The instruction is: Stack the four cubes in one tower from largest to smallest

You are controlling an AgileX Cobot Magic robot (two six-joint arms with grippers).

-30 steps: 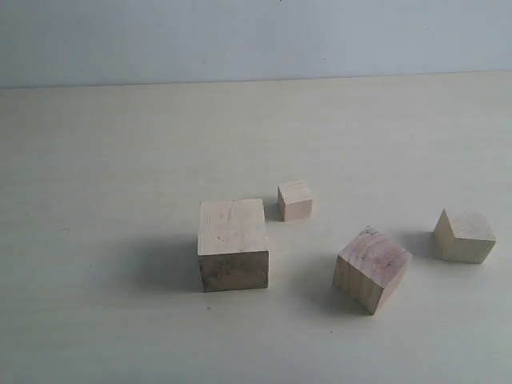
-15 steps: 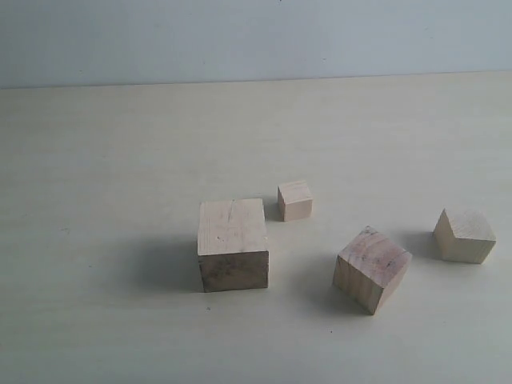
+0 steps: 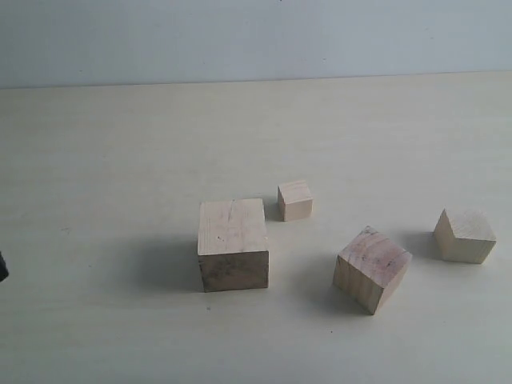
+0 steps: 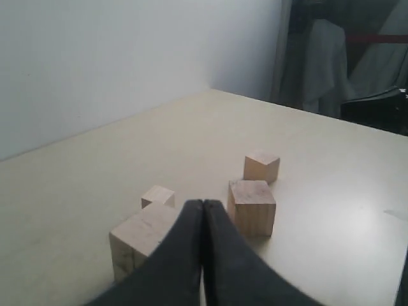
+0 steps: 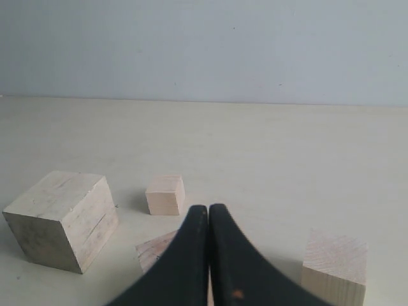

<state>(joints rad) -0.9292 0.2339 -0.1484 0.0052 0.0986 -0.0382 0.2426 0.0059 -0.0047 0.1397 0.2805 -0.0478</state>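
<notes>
Four wooden cubes lie apart on the table, none stacked. The largest cube [image 3: 232,244] stands left of centre, with the smallest cube [image 3: 295,200] just behind its right corner. The second-largest cube [image 3: 371,269], pinkish with specks, sits turned at the front right. The paler third cube [image 3: 465,236] lies far right. My left gripper [image 4: 203,203] is shut on nothing, with the largest cube [image 4: 143,237] well beyond its tips. My right gripper [image 5: 208,207] is also shut and empty, and its fingers hide part of the second-largest cube [image 5: 156,252].
The pale table [image 3: 120,160] runs back to a grey wall [image 3: 256,36]. A dark sliver of the left arm [image 3: 2,266] shows at the left edge of the exterior view. Dark furniture [image 4: 376,108] stands beyond the table in the left wrist view.
A dark sliver has come into the exterior view at its left edge. The four cubes have not moved.
</notes>
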